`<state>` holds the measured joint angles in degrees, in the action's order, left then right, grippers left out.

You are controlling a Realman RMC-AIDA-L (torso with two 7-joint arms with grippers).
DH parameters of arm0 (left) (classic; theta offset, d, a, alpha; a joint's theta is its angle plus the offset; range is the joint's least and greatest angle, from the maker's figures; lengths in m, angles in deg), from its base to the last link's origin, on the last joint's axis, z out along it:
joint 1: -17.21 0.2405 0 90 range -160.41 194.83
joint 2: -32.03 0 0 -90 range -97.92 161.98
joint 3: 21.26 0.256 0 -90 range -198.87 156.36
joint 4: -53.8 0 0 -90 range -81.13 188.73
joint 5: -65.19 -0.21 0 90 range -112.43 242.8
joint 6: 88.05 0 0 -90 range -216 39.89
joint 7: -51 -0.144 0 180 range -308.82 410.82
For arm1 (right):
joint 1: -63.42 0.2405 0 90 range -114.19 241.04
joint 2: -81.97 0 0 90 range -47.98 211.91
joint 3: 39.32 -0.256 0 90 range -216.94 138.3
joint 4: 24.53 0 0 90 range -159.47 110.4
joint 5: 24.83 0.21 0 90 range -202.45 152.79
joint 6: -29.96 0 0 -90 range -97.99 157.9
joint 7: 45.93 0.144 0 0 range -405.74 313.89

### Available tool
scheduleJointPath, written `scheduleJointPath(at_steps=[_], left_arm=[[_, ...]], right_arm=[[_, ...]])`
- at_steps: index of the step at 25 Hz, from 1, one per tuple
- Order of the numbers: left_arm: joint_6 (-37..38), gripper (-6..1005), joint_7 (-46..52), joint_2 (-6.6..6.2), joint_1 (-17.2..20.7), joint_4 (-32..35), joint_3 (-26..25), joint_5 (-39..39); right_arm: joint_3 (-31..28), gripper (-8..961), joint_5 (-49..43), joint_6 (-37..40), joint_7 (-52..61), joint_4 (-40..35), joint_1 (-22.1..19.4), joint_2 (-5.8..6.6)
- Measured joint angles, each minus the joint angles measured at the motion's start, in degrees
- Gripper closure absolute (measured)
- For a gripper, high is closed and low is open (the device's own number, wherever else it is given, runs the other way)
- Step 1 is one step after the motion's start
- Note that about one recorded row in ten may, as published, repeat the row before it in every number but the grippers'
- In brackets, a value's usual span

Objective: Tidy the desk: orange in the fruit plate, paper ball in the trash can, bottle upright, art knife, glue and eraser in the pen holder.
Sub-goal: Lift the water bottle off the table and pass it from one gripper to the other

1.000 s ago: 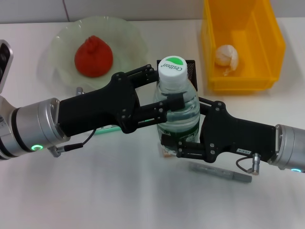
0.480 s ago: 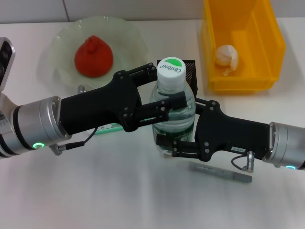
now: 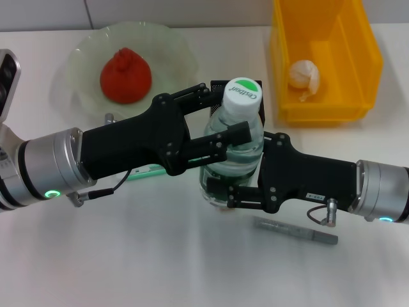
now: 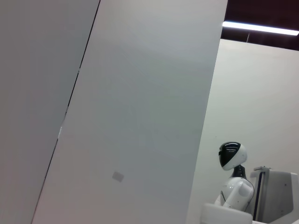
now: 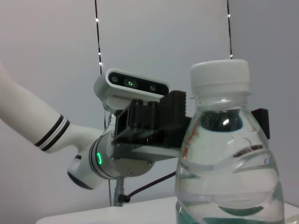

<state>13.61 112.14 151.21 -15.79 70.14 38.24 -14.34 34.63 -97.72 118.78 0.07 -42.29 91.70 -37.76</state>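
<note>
Standing the bottle [image 3: 235, 144] upright is the step in hand. Left pincer [image 3: 220, 125] and right pincer [image 3: 223, 192] both clamp it, slightly tilted. Next it needs levelling on the bench [image 3: 128, 256] before either lets go.

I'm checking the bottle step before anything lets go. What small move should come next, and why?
Probably tip the bottle back to vertical before releasing. Both the left gripper and right gripper are shut on it, and its cap leans toward the yellow bin, so it is not standing square.
</note>
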Motion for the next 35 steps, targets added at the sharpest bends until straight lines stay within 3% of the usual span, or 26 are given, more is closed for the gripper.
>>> scheduleJointPath(at_steps=[28, 35], left_arm=[[-0.9, 277, -0.1, -0.17, 0.0, 0.9, 1.4, -0.6], [-0.5, 277, 0.5, -0.44, 1.2, 5.2, 4.0, -0.6]], right_arm=[[1.9, 187, -0.1, -0.3, 2.6, -0.7, 0.5, 0.11], [1.9, 187, -0.1, -0.3, 3.5, -0.7, 0.6, 0.19]])
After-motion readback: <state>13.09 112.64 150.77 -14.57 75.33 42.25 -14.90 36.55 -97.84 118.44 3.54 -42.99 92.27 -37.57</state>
